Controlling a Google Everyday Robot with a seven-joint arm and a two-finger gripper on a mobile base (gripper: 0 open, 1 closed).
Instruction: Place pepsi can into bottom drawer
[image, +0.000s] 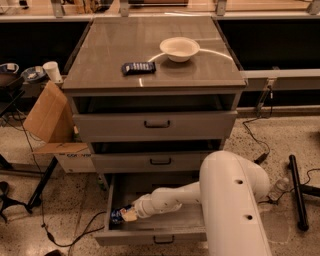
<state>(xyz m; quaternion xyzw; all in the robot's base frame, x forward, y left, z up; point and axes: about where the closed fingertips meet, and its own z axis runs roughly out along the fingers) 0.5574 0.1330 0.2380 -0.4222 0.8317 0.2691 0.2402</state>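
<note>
The bottom drawer (150, 236) of the grey cabinet stands pulled open toward me. The blue pepsi can (116, 215) lies on its side in the drawer's front left corner. My white arm reaches down into the drawer from the right. The gripper (127, 213) is at the right end of the can and is opening to let it go.
A flat dark packet (138, 67) and a white bowl (179, 49) sit on the cabinet top. The two upper drawers (156, 124) stand slightly open. A cardboard box (50, 117) and a paper cup (52, 71) are at the left. Cables and a dark bar (297, 192) lie on the floor at the right.
</note>
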